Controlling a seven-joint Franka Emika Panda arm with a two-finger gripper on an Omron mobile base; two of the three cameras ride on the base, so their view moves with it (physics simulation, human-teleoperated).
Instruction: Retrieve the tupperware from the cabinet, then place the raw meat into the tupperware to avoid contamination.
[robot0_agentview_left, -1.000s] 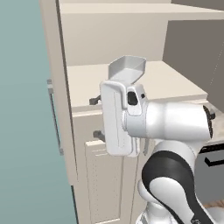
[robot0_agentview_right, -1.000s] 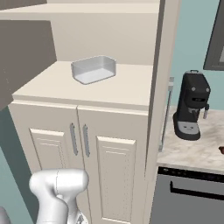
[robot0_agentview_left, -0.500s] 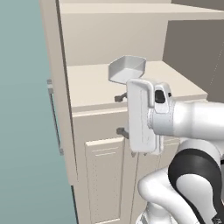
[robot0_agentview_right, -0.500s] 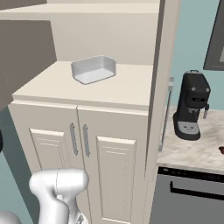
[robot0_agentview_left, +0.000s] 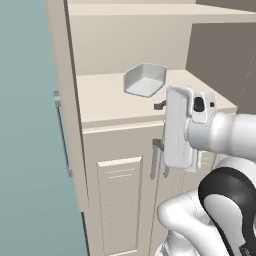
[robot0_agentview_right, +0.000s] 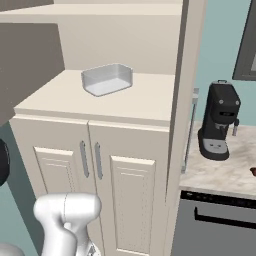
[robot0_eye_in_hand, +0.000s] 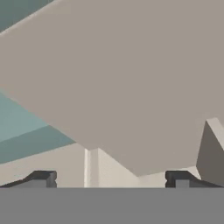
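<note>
The tupperware (robot0_agentview_left: 145, 79) (robot0_agentview_right: 107, 79) sits empty on the cabinet's (robot0_agentview_right: 125, 165) open shelf, toward the back of that shelf and nearer its left side as the right base view shows it, turned a little and touching nothing else. Below the shelf the two raised-panel doors are closed, their grey bar handles (robot0_agentview_right: 91, 159) side by side at the middle seam. The gripper (robot0_eye_in_hand: 111, 178) has its jaws spread wide with nothing between them; in the left base view the hand (robot0_agentview_left: 180, 127) hangs in front of the shelf's front edge, apart from the tub. A black coffee machine (robot0_agentview_right: 219, 121) stands on the marbled counter (robot0_agentview_right: 222, 172) right of the cabinet, and a tiny reddish-brown bit, probably the raw meat (robot0_agentview_right: 253, 171), shows at that counter's right edge.
</note>
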